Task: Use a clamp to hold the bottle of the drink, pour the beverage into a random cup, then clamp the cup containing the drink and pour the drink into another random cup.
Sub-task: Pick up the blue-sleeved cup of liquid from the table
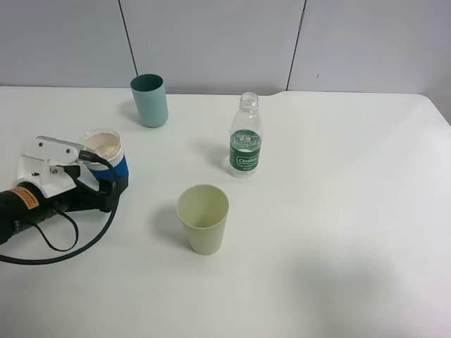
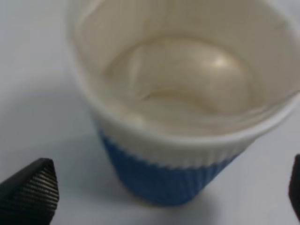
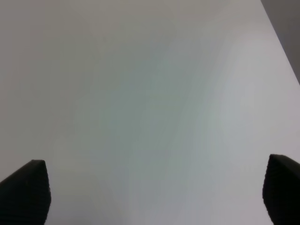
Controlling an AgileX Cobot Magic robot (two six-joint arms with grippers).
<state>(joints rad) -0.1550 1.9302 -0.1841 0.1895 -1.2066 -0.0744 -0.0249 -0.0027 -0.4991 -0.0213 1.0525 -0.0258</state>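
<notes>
My left gripper (image 2: 169, 185) stands wide, one black ribbed fingertip (image 2: 29, 191) on each side of the blue-sleeved paper cup (image 2: 164, 173). The cup sits upright on the white table (image 1: 338, 211) between the jaws, and in the wrist view I see bare table between each tip and the sleeve, so nothing is clamped. Inside the cup's cream wall lies a shallow pool of clear drink (image 2: 187, 89), blurred by closeness.

Past that gripper's tips, well apart from it, stands the bottle (image 1: 245, 141), upright and uncapped. The pale green cup (image 1: 204, 220) stands nearer, beyond the tips toward the table's front. The teal tumbler (image 1: 149, 101) stands off toward the wall.

My right gripper (image 3: 152, 190) also stands wide, with only bare table between its tips.
</notes>
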